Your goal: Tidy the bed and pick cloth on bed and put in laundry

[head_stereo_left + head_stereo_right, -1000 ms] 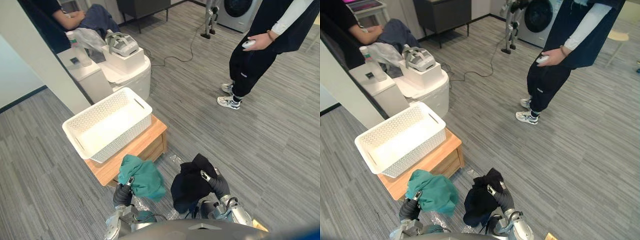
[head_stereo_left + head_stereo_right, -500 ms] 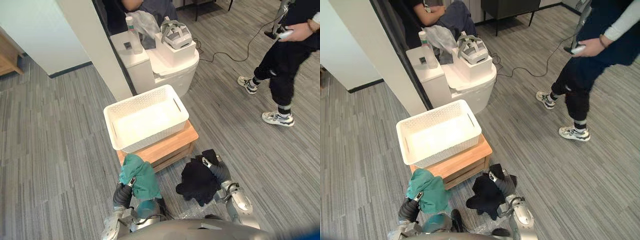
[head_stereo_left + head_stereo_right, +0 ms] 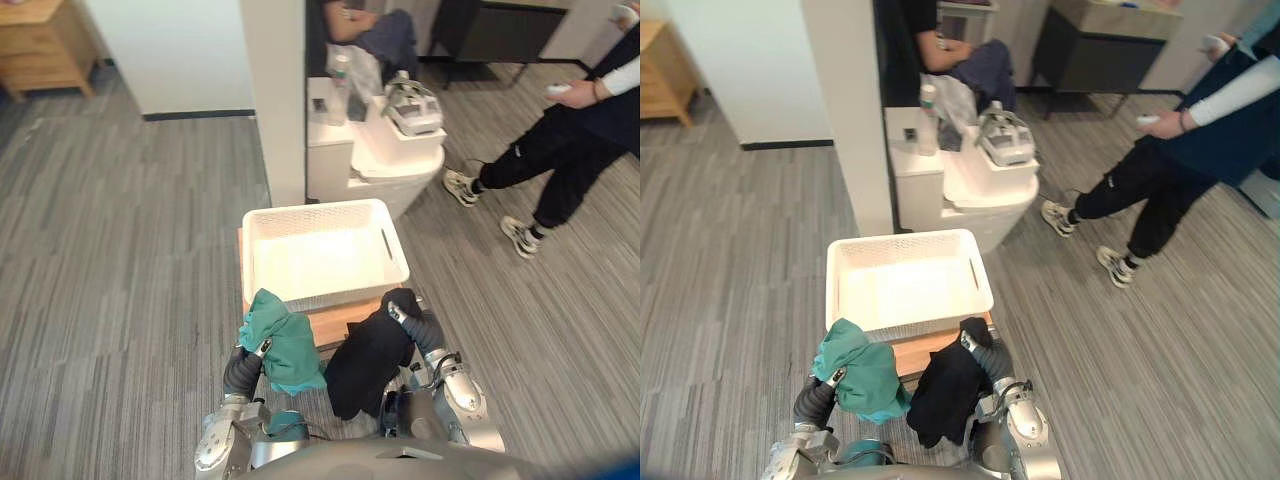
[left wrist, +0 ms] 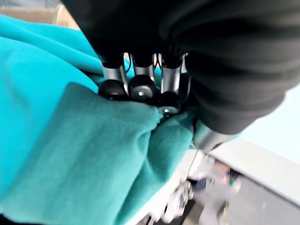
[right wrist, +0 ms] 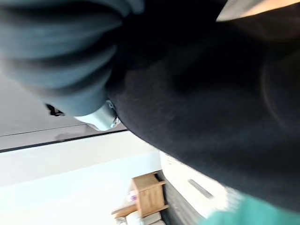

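The white basket (image 3: 318, 208) sits on a low wooden stand (image 3: 338, 322). Just in front of the basket's near-left corner, the left hand (image 3: 250, 362) holds a teal cloth (image 3: 282, 340) – its fingers (image 4: 136, 86) are curled tight into the fabric. At the basket's near-right corner the right hand (image 3: 412, 324) pinches a black cloth (image 3: 365, 365), one silver finger clamped over its top – the cloth hangs down below the rim. Beyond the basket, a person (image 3: 560, 160) stands.

left robot hand (image 3: 247, 366) clenched, right robot hand (image 3: 408, 321) clenched
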Available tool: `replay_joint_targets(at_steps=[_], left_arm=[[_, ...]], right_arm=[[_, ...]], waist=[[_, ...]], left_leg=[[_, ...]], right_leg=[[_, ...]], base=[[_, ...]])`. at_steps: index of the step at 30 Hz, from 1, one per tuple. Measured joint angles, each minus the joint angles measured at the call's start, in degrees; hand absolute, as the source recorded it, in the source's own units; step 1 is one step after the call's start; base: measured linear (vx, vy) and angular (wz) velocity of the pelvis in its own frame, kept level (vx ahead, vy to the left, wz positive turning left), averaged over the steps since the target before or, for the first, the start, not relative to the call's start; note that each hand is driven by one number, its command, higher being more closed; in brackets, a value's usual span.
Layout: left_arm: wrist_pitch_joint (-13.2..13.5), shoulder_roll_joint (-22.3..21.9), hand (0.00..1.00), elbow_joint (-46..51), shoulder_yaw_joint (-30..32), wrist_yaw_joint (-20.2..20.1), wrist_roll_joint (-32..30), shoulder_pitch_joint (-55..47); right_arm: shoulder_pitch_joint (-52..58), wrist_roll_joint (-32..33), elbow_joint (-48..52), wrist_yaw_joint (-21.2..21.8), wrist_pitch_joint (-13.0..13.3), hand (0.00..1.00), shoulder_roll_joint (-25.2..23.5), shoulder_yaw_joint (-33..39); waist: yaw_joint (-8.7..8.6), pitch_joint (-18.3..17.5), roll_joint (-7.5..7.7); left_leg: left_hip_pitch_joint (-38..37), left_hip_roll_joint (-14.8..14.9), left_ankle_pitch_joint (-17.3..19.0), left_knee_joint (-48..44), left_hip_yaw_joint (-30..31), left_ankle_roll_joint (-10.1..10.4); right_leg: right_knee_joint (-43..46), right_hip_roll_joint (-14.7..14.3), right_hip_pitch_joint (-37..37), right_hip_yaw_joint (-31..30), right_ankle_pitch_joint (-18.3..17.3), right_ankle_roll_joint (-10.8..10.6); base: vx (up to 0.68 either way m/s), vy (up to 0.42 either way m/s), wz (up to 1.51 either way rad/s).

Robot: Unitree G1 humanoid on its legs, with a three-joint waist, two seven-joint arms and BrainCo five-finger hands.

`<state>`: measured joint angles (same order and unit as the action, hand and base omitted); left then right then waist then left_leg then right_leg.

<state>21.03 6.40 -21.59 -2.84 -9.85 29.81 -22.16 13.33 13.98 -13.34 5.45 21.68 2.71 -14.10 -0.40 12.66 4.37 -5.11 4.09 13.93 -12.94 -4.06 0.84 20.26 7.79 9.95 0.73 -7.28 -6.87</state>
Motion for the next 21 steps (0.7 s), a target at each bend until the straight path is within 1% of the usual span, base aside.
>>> replay_joint_targets(at_steps=[1,2,3,4,5,6,8,11,13,14,15,16,17,18,19,21], left_arm=[[-0.09,1.27,1.0,-0.54,0.01,-0.46,-0.06,-0.6],[-0.48,0.22,1.0,-1.71,-0.01,-0.38,0.0,-0.03],[-0.47,-0.15,1.0,-1.65,-0.25,-0.43,-0.02,-0.35],[-0.43,-1.1,1.0,-1.44,-0.72,-1.06,-0.01,-0.97],[-0.38,-2.05,1.0,-1.37,-0.76,-1.14,0.03,-1.46],[-0.39,-2.14,1.0,-1.36,-0.82,-1.22,0.04,-1.41],[-0.39,-2.2,1.0,-0.78,-0.82,-1.66,0.35,-1.42],[-0.43,-2.11,1.0,-0.22,-0.45,-2.48,0.44,-1.47],[-0.66,-2.03,1.0,0.04,-0.45,-2.83,0.44,-1.47],[-0.98,-1.92,1.0,0.08,-0.48,-2.93,0.43,-1.37],[-1.64,-1.56,1.0,0.07,-0.48,-3.04,0.42,-1.39],[-1.93,-1.36,1.0,0.04,-0.48,-3.12,0.41,-1.47],[-2.24,-1.25,1.0,0.01,-0.48,-3.45,0.39,-1.56],[-2.24,-1.12,1.0,-0.01,-0.49,-3.7,0.38,-1.63],[-2.24,-1.09,1.0,-0.1,-0.48,-3.82,0.38,-1.81],[-2.22,-0.76,1.0,-1.44,-0.44,-4.87,0.4,-2.11]], right_arm=[[1.28,0.47,1.11,-0.53,0.29,1.0,0.09,0.33],[1.46,0.46,0.86,-0.74,0.28,1.0,0.62,1.28],[1.51,0.45,1.17,-0.83,0.28,1.0,0.94,1.99],[1.66,0.47,3.03,-0.94,0.29,1.0,1.12,3.49],[1.89,0.44,5.28,-1.11,0.29,1.0,1.91,4.8],[2.01,0.35,6.28,-1.15,0.28,1.0,2.06,5.1],[2.39,-0.17,10.39,-2.23,0.13,1.0,2.48,7.12],[1.09,-1.91,18.46,-3.45,-0.22,1.0,3.44,10.21],[-1.26,-1.94,21.97,-3.4,-1.1,1.0,4.78,11.95],[-3.51,-2.02,23.91,-3.32,-1.91,1.0,6.4,13.22],[-6.12,-2.41,25.3,-3.19,-2.83,1.0,7.83,14.21],[-7.46,-2.49,25.9,-3.08,-3.41,1.0,8.53,14.64],[-10.4,-2.52,26.74,-2.57,-4.6,1.0,10.2,15.32],[-13.56,-2.36,27.52,-1.98,-5.99,1.0,12.1,15.93],[-15.38,-2.3,27.71,-1.68,-6.7,1.0,13.08,16.01],[-22.87,-1.7,27.74,-0.68,-9.77,1.0,16.11,15.8]], waist=[[-0.01,-1.2,2.05],[0.57,-1.49,0.0],[0.71,-1.95,-1.24],[0.33,-2.44,-3.0],[-0.32,-2.31,-3.85],[-0.5,-2.54,-4.29],[-0.3,-2.69,-3.8],[-0.03,-3.32,-2.84],[0.04,-3.66,-2.32],[0.16,-3.8,-2.14],[0.36,-4.13,-1.65],[0.6,-4.25,-1.43],[1.07,-4.44,-1.18],[1.25,-4.85,-1.07],[1.33,-5.09,-1.08],[1.46,-6.26,-1.27]], left_leg=[[-0.25,-1.5,0.58,-0.02,0.79,1.28],[-1.0,-0.26,0.7,-0.08,0.74,2.19],[-0.91,0.75,0.36,0.02,0.16,2.79],[-1.74,1.89,-0.41,1.42,-1.12,3.78],[-3.35,2.11,-1.39,3.74,-2.03,4.2],[-3.97,2.13,-2.11,4.45,-2.51,4.4],[-4.92,2.22,-3.82,4.96,-4.07,4.58],[-4.94,2.55,-3.83,6.2,-5.0,4.5],[-4.95,2.5,-3.64,7.54,-5.16,4.18],[-4.96,2.5,-3.35,8.42,-5.39,3.71],[-4.9,2.27,-3.37,9.07,-5.77,3.64],[-4.84,2.12,-3.43,9.04,-6.0,3.55],[-4.87,1.89,-3.34,9.05,-6.17,3.37],[-4.87,1.61,-3.22,9.11,-6.22,3.15],[-4.87,1.49,-3.26,9.21,-6.24,3.08],[-4.82,1.07,-4.17,10.47,-6.22,2.74]], right_leg=[[-2.99,0.82,-0.33,-0.88,3.94,0.89],[-2.81,-0.22,-1.01,-0.23,4.08,1.25],[-2.89,-0.77,-1.02,0.08,4.22,1.44],[-3.58,-1.49,-1.8,0.55,4.07,1.68],[-4.31,-1.91,-3.07,1.61,3.64,2.37],[-4.33,-1.92,-3.58,1.76,3.39,2.78],[-4.89,-1.84,-4.87,1.8,3.31,2.91],[-8.51,-1.95,-6.3,1.85,3.46,2.68],[-10.61,-2.05,-6.79,1.86,4.3,2.26],[-12.38,-2.18,-7.35,1.86,5.16,2.06],[-13.85,-2.12,-7.6,1.76,6.23,1.8],[-14.57,-2.11,-7.81,1.68,6.76,1.86],[-16.12,-1.96,-8.72,1.62,7.63,1.58],[-17.19,-1.71,-9.23,1.62,8.04,1.45],[-17.7,-1.62,-9.43,1.62,8.4,1.42],[-19.49,-1.31,-9.68,1.6,9.55,1.49]], base=[[0.36,-0.269,0.76],[0.35,-0.217,0.34],[0.31,-0.157,0.05],[0.31,-0.124,0.13],[0.24,-0.1,0.17],[0.15,-0.06,0.13],[0.09,-0.068,0.09],[0.01,-0.017,0.08],[-0.06,0.035,0.11],[-0.08,0.055,0.04],[-0.09,0.051,0.0],[-0.11,0.031,-0.05],[-0.11,0.017,-0.04],[-0.1,0.018,-0.01],[-0.08,0.024,-0.01],[-0.05,0.017,0.02]])
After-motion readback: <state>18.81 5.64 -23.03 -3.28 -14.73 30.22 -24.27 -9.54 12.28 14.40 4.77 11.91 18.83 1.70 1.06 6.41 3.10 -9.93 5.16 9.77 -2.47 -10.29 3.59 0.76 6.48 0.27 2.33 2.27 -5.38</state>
